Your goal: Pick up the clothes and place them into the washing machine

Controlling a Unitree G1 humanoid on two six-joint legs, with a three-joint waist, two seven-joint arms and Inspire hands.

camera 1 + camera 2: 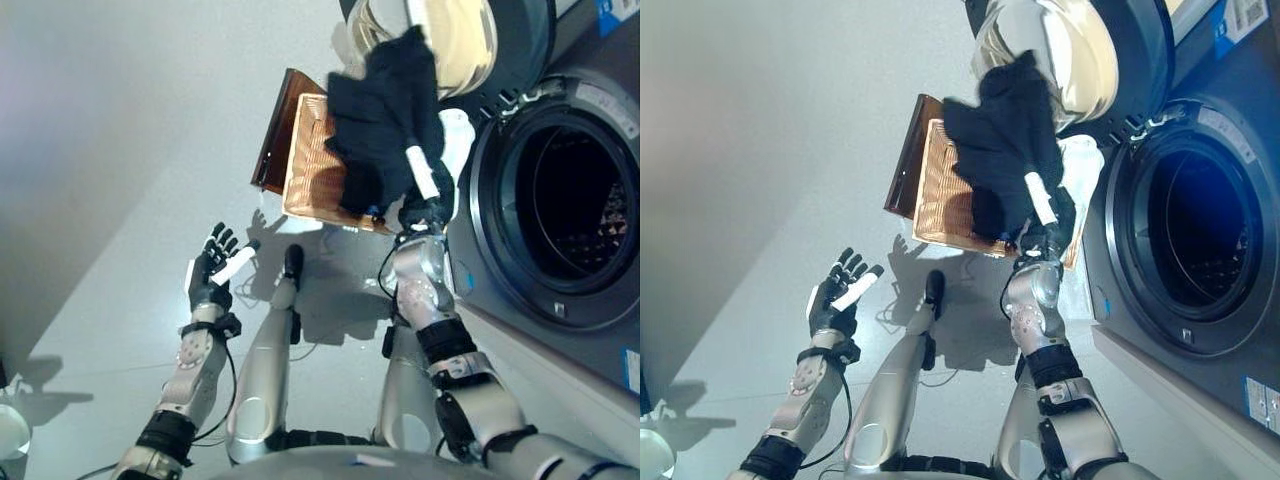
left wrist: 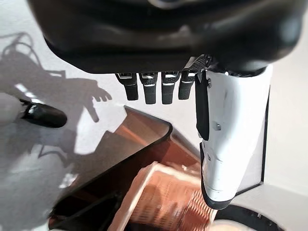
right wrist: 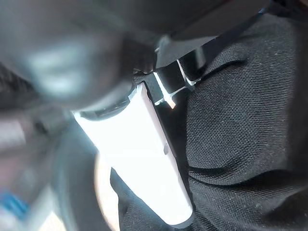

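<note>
A black garment (image 1: pixel 385 115) hangs bunched from my right hand (image 1: pixel 428 195), held up above the wicker basket (image 1: pixel 310 160) and just left of the washing machine's round opening (image 1: pixel 580 200). In the right wrist view the thumb's white cover (image 3: pixel 144 159) presses into the black cloth (image 3: pixel 240 130). My left hand (image 1: pixel 213 268) floats over the floor at the lower left, fingers spread, holding nothing. A white piece of cloth (image 1: pixel 457 135) lies at the basket's right end.
The washer's glass door (image 1: pixel 450 40) stands swung open behind the garment. A dark brown stool or small table shows under the basket's left side. The grey washer front (image 1: pixel 560 330) fills the right. Bare grey floor lies to the left.
</note>
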